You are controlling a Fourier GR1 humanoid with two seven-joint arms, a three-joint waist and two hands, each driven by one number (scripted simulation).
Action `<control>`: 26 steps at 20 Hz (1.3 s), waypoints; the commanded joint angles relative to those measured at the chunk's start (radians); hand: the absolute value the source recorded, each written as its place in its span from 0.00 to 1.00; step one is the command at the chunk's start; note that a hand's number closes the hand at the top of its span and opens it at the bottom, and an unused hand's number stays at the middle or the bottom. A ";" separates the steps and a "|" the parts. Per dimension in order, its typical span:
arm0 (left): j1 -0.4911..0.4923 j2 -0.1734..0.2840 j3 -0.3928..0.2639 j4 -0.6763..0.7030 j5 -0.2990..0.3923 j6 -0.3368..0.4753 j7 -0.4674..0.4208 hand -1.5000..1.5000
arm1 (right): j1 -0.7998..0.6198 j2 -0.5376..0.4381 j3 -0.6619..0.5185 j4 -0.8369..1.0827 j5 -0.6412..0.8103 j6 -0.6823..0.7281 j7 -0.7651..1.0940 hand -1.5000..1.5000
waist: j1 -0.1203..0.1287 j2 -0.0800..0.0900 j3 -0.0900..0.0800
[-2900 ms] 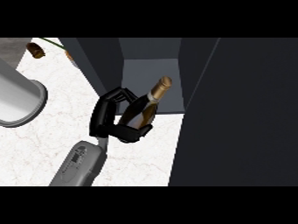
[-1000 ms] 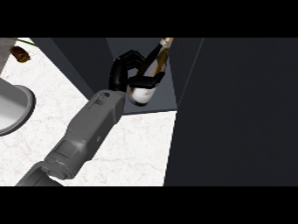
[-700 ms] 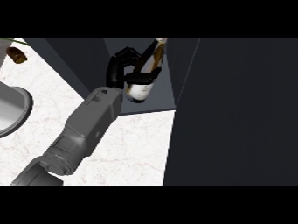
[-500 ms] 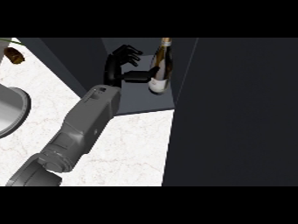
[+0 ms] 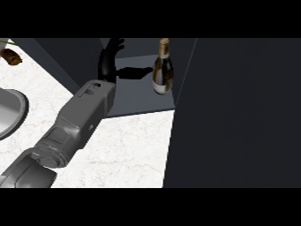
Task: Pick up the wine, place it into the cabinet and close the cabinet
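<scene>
While the cabinet (image 5: 140, 99) stands open over the desk (image 5: 126, 150), its dark door (image 5: 244, 114) swung wide at right, the left robot hand (image 5: 110, 62) sits released, fingers spread, just beside the wine (image 5: 162, 70), which stands upright inside. Pulling out carelessly could clip the bottle and topple it.

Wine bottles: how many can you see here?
1. The wine bottle stands upright inside the open cabinet, just right of the robot's open hand. The dark cabinet door may hide others.
</scene>
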 commanded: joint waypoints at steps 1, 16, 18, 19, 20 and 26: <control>-0.015 0.008 0.001 0.024 -0.009 0.038 -0.009 0.00 | 0.032 -0.012 0.014 -0.130 -0.040 0.009 0.038 0.00 | 0.002 -0.001 0.000; -0.015 -0.003 0.094 -0.067 0.073 -0.285 -0.139 1.00 | 0.064 -0.051 -0.008 -0.182 -0.051 0.021 0.047 0.00 | 0.027 -0.012 -0.001; -0.057 -0.042 0.107 -0.071 0.087 -0.310 -0.097 1.00 | 0.058 -0.040 -0.030 -0.168 -0.058 0.010 0.056 0.00 | 0.038 -0.015 -0.001; -0.035 -0.042 0.109 -0.073 0.087 -0.323 -0.125 1.00 | 0.102 -0.035 0.018 -0.162 -0.043 0.009 0.022 0.00 | 0.037 -0.021 0.000; -0.069 -0.040 0.104 -0.070 0.079 -0.319 -0.107 0.00 | 0.072 -0.033 -0.021 -0.163 -0.062 0.009 0.038 0.00 | 0.044 -0.017 0.000; -0.043 -0.066 0.106 -0.078 0.073 -0.361 -0.109 0.00 | 0.111 -0.055 -0.036 -0.207 -0.043 -0.008 0.069 0.00 | 0.076 -0.030 0.000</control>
